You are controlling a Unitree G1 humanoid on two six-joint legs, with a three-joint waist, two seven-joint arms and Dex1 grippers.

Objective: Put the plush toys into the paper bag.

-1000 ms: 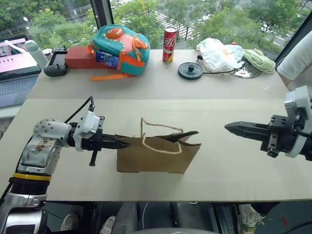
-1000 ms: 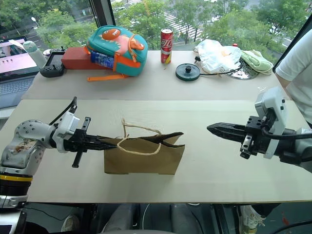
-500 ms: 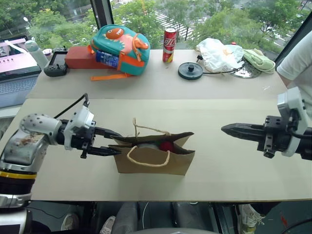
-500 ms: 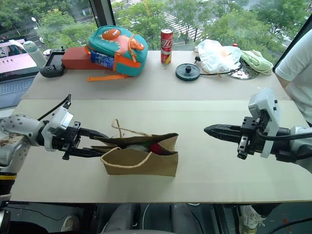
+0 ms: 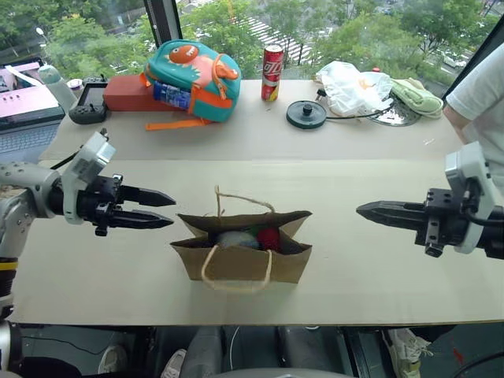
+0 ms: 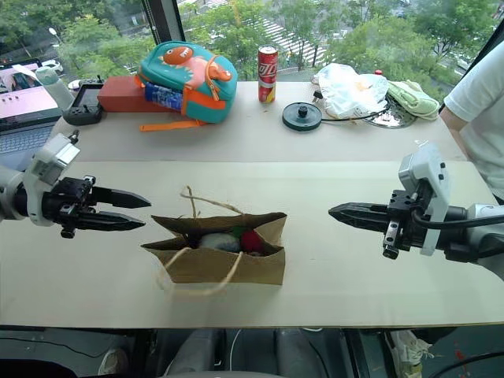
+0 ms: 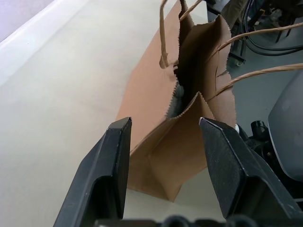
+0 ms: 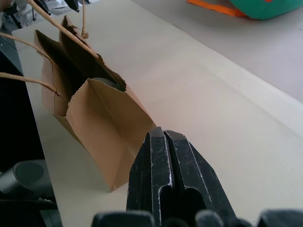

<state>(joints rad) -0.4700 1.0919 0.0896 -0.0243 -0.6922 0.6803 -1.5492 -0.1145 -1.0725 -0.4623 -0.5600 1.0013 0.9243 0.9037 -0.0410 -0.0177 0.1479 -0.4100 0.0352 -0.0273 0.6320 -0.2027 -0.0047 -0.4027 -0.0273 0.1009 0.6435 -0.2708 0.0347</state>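
Looking down over the tabletop point(image 5: 378, 299), we find the paper bag point(image 5: 242, 253) standing upright near the front edge, its mouth open toward us. Inside it lie the plush toys: the grey-blue fuzzy toy point(image 5: 233, 239) on the robot's left and the red toy point(image 5: 269, 239) just beside it on the right, with a bit of green showing between them. One twine handle point(image 5: 233, 277) hangs down over the bag's front face, and the other handle point(image 5: 240, 197) stands up behind the mouth.

Our left tool point(image 5: 163, 211) hovers to the left of the bag, apart from it, its two black fingers spread and pointing at the bag's side; nothing sits between them. In the left wrist view we see the bag's narrow end framed by that pair of spread fingers point(image 7: 109, 175). Our right tool point(image 5: 370, 211) hangs well apart from the bag on the other side, fingers pressed together and empty, aimed toward the bag.

At the far side of the tabletop we see a teal backpack point(image 5: 189, 75) with an orange fish, a red can point(image 5: 272, 72), a white plastic bag point(image 5: 352, 87) and a black round lid point(image 5: 306, 114). A person's white sleeve point(image 5: 480, 94) shows at the right edge.
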